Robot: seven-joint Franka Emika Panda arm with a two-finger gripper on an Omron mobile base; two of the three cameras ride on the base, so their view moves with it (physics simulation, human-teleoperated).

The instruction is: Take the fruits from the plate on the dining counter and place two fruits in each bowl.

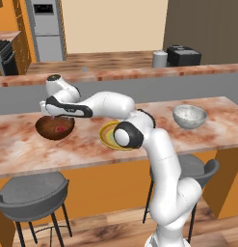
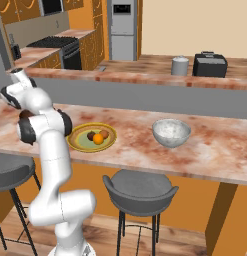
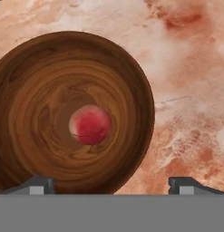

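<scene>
A: Hand view: we saw the pinkish-red fruit [image 3: 90,124] lying at the bottom of the wooden bowl [image 3: 50,68], and our gripper [image 3: 112,183] hung above it with fingers spread wide, holding nothing.

B: To the right, three fruits [image 2: 98,138] sat on the plate [image 2: 77,143] on the dining counter [image 2: 220,145]; farther right stood the stone bowl [image 2: 171,133]. We judged them light, firm, smooth and apt to roll, so we'd pinch across the middle.

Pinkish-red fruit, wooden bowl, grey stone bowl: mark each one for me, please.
pinkish-red fruit [image 3: 90,124]: hand view, middle of its upper surface.
wooden bowl [image 3: 36,86]: hand view, bare inner wall, up and left of the fruit.
grey stone bowl [image 2: 171,133]: right base view, speckled inside surface.
</scene>
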